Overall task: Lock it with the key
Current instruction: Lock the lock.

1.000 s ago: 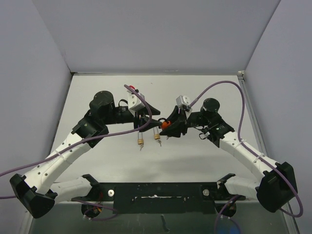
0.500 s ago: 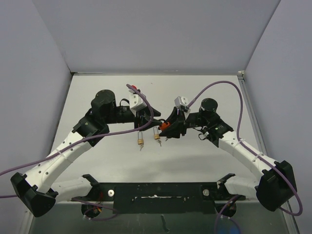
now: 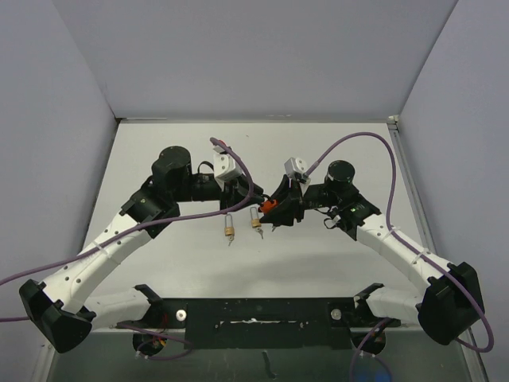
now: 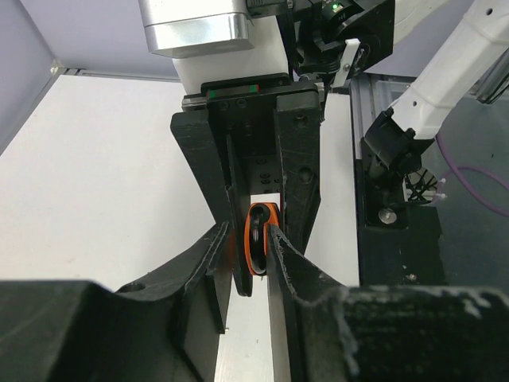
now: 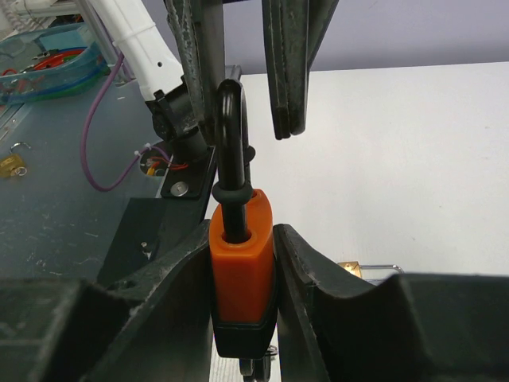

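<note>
The right hand point(image 5: 242, 263) is clamped on the flat sides of a small orange plastic-cased padlock point(image 5: 241, 274), held clear above the white counter point(image 3: 318, 255). Its black steel shackle point(image 5: 231, 135) points away from that hand's palm, towards the left hand point(image 4: 246, 235). The left hand stands astride the shackle, one finger against it and the other with a gap, so it is not gripping.

The padlock looks rigid and dense for its size. Its smooth casing could probably twist between the pads if pushed off-axis, so the broad faces are the right hold. The thin round shackle may roll, so pinch it near the bend. Something metallic hangs under the body, possibly the key, but I cannot tell. Two small brass padlocks point(image 3: 229, 231) lie on the counter below both hands.
</note>
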Motion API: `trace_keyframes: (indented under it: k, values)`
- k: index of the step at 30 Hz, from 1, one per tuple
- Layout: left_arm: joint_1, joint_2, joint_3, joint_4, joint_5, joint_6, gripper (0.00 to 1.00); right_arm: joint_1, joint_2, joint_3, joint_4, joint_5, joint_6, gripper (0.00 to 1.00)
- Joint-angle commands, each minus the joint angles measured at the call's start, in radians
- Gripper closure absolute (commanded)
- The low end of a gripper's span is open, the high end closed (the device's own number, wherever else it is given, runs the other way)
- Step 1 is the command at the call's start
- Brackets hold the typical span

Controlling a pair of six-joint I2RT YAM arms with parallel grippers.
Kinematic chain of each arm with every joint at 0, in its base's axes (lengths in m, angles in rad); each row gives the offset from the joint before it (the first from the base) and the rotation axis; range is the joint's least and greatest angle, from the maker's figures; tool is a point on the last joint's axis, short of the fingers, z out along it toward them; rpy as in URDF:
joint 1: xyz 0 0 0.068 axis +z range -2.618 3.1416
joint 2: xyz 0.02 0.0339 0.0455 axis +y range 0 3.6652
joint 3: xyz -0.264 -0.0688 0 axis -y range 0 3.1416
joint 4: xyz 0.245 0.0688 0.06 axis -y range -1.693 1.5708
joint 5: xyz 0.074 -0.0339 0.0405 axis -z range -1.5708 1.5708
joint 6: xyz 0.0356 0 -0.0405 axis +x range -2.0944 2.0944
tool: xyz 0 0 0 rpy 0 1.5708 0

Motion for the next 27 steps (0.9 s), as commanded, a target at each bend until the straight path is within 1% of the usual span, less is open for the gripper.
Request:
trace_keyframes:
  k: [1, 3, 5, 8, 13, 17, 20, 24, 27]
  values:
    - [0.001, 0.006, 0.054, 0.017, 0.028, 0.007, 0.80, 0.010, -0.017, 0.044, 0.045, 0.003, -0.005, 1.00]
    - [0.001, 0.009, 0.054, 0.017, 0.030, 0.007, 0.83, 0.010, -0.016, 0.044, 0.044, 0.003, -0.005, 1.00]
    - [0.001, 0.011, 0.055, 0.017, 0.035, 0.007, 0.88, 0.010, -0.017, 0.044, 0.045, 0.005, -0.005, 1.00]
    - [0.001, 0.012, 0.058, 0.017, 0.038, 0.007, 1.00, 0.010, -0.019, 0.042, 0.043, 0.007, -0.006, 1.00]
    - [0.001, -0.001, 0.056, 0.019, 0.039, -0.005, 1.00, 0.011, -0.037, 0.035, 0.044, 0.045, -0.012, 1.00]
    - [0.000, -0.019, 0.037, 0.030, 0.034, -0.024, 1.00, 0.013, -0.086, 0.000, 0.118, 0.105, 0.002, 1.00]
    - [-0.001, -0.022, 0.020, 0.061, 0.035, -0.069, 1.00, 0.015, -0.106, -0.007, 0.189, 0.110, 0.047, 1.00]
    - [-0.002, -0.011, 0.014, 0.094, 0.075, -0.110, 1.00, 0.018, -0.100, 0.010, 0.197, 0.131, 0.073, 1.00]
    - [-0.002, -0.010, 0.009, 0.092, 0.075, -0.105, 1.00, 0.020, -0.096, 0.009, 0.226, 0.132, 0.097, 1.00]
